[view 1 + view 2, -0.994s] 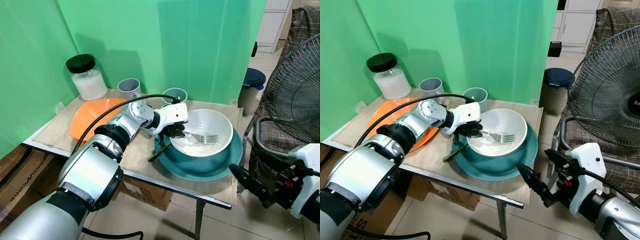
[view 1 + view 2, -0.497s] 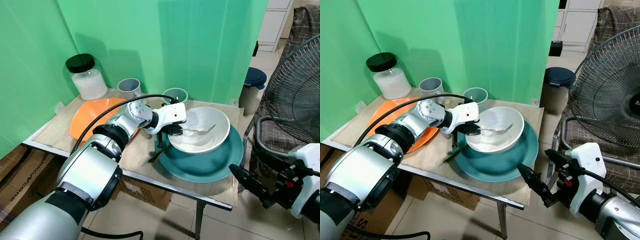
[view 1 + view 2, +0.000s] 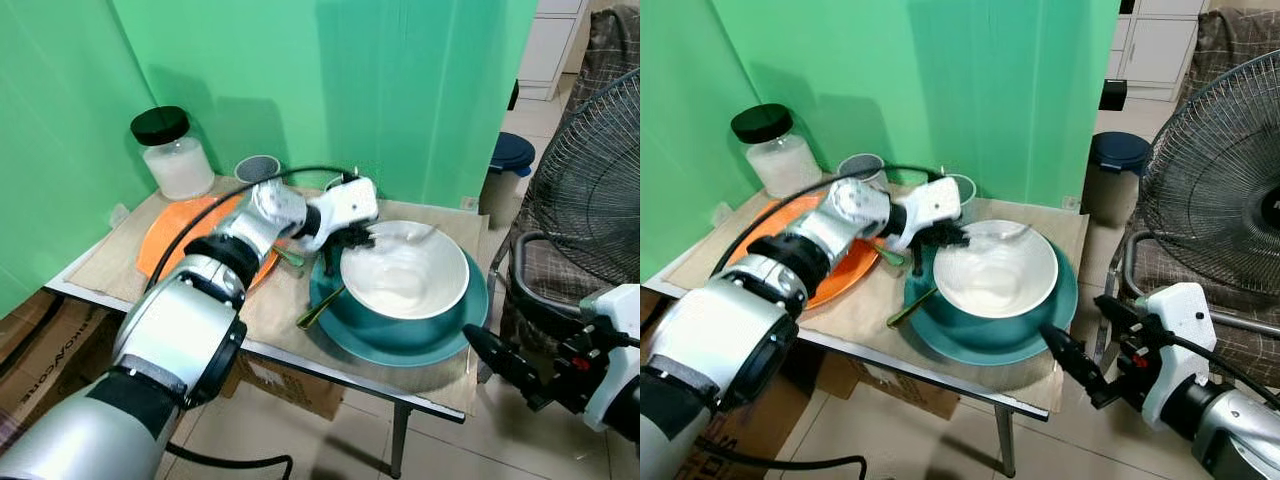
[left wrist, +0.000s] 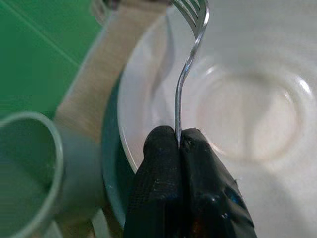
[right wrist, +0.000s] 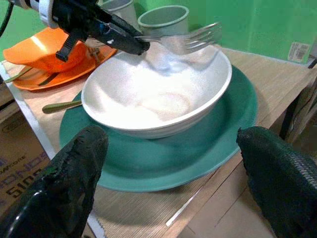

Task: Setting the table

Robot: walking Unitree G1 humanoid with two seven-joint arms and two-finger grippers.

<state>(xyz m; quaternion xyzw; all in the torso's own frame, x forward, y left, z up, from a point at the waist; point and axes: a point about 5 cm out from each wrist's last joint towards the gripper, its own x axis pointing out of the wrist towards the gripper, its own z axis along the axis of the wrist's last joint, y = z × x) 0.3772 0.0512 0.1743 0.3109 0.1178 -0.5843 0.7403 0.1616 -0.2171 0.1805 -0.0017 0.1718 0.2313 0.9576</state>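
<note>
The left gripper [image 4: 179,144] pinches the thin fork [image 5: 190,39] tight by its handle, up over the white bowl [image 3: 404,277] on the teal plate [image 3: 450,330], so the fork might twist, slip and clatter down.

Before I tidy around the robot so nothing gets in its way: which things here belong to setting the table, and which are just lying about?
Part of the job:
- fork, pinched in the left gripper above the bowl
- white bowl
- teal plate under it
- orange plate
- two grey cups
- right gripper, open, off the table's edge

Just lying about:
- jar with a black lid
- fan
- cardboard boxes
</note>
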